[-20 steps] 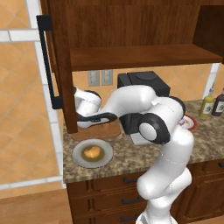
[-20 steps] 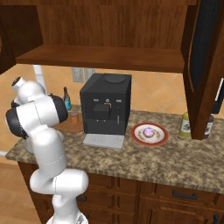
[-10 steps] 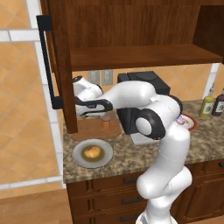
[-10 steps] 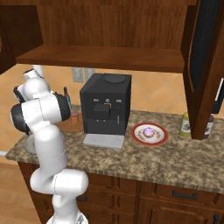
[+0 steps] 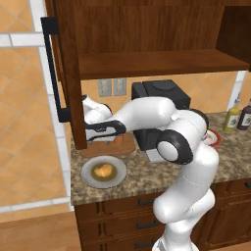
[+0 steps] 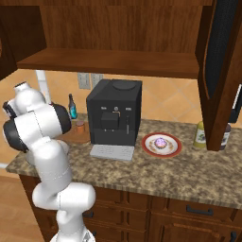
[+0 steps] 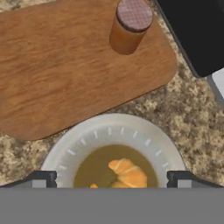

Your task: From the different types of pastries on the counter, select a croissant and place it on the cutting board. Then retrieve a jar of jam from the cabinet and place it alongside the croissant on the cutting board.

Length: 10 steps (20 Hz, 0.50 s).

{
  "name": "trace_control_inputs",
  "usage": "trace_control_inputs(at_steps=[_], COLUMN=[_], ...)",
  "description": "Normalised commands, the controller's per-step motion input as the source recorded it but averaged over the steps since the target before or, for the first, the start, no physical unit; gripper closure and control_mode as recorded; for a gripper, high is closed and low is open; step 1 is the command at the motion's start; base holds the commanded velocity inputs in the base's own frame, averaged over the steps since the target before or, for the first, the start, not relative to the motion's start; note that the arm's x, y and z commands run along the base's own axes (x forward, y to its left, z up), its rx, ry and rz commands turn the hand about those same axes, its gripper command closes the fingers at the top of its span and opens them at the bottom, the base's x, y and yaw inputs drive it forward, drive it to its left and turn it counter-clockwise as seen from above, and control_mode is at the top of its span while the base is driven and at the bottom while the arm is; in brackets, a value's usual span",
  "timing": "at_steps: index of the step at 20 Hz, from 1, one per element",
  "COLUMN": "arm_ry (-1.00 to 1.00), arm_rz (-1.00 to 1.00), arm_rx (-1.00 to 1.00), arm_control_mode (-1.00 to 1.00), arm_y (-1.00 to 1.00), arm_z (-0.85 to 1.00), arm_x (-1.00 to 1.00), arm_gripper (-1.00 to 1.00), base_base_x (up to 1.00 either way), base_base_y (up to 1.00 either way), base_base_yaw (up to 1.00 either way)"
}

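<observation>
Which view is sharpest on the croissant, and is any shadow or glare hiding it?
Hand view: croissant crisp, evenly lit on its plate, bottom hidden by the gripper. Left base view: croissant small, soft, no glare. Right base view: the arm blocks it.

A home kitchen is shown. A speckled granite counter is set over dark wooden drawers with short black handles, and a wall cabinet of the same wood, its door swung open, is hung above it. A black coffee machine is placed against a wall of orange tiles, beside an outlet plate. Bottles, pastries on plates and a wooden cutting board are laid out on the counter.
</observation>
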Motion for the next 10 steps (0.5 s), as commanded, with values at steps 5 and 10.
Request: trace_control_inputs(at_steps=[5, 10], arm_ry=[-0.03, 0.00], arm_rz=[-0.05, -0.08], arm_rx=[0.10, 0.11], arm_control_mode=[-1.00, -1.00], arm_y=[-0.03, -0.42], arm_z=[-0.05, -0.52], arm_x=[-0.54, -0.28], arm_gripper=[-1.00, -1.00], base_base_x=[0.00, 0.00], base_base_y=[0.00, 0.00], base_base_yaw=[0.00, 0.00])
